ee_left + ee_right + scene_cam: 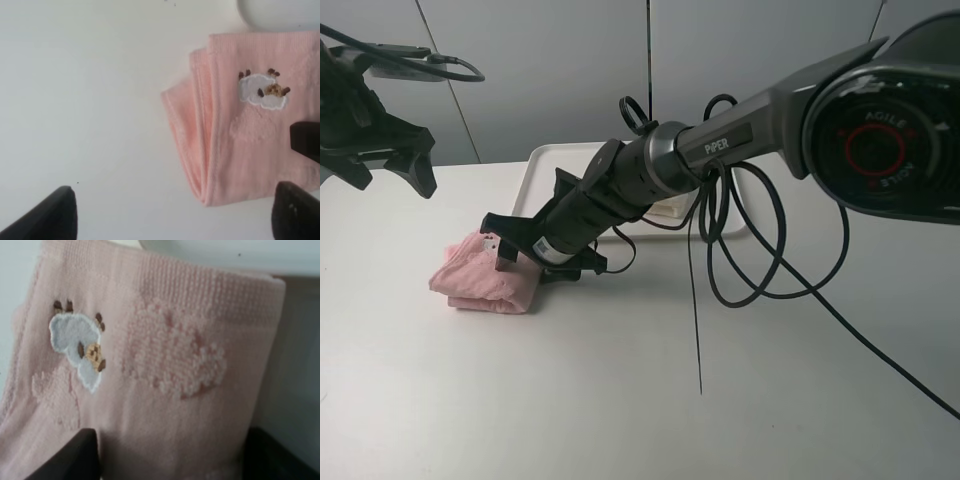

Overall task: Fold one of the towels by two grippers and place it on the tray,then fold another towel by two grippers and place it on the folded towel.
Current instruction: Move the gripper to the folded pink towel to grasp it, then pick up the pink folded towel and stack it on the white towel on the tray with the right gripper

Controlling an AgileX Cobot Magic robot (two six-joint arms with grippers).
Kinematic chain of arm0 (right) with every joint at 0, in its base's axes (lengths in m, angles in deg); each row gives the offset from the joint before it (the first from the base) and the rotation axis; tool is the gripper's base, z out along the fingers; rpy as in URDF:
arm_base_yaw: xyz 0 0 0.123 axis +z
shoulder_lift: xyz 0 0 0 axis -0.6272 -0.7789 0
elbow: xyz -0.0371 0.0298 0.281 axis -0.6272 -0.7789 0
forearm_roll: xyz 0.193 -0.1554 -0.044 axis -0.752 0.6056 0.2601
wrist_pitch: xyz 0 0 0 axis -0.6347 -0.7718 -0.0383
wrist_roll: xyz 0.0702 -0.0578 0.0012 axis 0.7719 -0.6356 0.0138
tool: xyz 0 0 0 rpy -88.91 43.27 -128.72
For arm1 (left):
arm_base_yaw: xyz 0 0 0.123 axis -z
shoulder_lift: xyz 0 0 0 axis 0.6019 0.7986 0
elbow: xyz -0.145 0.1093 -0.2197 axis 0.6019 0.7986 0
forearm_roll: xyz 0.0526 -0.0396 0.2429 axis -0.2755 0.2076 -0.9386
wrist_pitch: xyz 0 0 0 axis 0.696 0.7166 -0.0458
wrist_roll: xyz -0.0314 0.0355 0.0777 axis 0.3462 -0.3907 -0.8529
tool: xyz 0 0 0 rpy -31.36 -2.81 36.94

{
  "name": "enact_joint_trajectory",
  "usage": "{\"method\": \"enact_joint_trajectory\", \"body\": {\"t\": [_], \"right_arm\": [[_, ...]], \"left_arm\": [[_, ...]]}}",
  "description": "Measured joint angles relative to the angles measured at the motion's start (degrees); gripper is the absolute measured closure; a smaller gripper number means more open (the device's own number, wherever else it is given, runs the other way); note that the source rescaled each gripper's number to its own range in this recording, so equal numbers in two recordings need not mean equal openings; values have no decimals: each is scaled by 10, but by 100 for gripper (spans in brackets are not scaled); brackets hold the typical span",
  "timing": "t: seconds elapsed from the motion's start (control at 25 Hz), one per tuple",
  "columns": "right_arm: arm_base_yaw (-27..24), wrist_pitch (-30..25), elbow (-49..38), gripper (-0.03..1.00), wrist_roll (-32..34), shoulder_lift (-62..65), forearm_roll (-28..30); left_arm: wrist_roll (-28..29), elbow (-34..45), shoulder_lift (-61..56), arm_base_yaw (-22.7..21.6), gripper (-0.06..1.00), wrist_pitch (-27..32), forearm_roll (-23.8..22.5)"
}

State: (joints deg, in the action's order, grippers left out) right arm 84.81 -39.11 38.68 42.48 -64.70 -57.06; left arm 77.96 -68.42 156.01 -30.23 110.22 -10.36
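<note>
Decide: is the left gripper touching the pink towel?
Apart. The exterior high view shows the left gripper raised above the table, clear of the pink towel.

Surface: plain white table (620, 400), matte and bare across its near half.
Pink towel (485, 275): lies folded in layers on the table at about 9 o'clock from centre; a small sheep patch (264, 91) faces up.
Tray (548, 170): white, low-rimmed, flat on the table at about 12 o'clock, just beyond the towel.
Cable (770, 270): black loops trail onto the table at about 3 o'clock.
</note>
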Motion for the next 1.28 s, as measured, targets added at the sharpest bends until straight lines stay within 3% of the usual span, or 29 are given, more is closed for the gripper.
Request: {"method": "enact_joint_trajectory", "body": {"t": [0.12, 0.32, 0.72, 0.88, 1.04, 1.28], "right_arm": [[9, 13, 0, 48, -1, -1, 1], [19, 27, 0, 89, -15, -1, 1], [19, 2, 0, 90, -24, 2, -3], [19, -47, 15, 90, -72, 24, -15], [2, -141, 87, 90, -89, 36, -23], [-76, -201, 140, 90, -92, 39, -25]], "left_arm": [[0, 0, 0, 0, -5, 0, 0], [0, 0, 0, 0, -5, 1, 0], [0, 0, 0, 0, -5, 10, 0], [0, 0, -13, 0, -5, 17, 10], [0, 0, -50, 0, -5, 16, 13], [-1, 0, -118, 0, -5, 14, 13]]}}
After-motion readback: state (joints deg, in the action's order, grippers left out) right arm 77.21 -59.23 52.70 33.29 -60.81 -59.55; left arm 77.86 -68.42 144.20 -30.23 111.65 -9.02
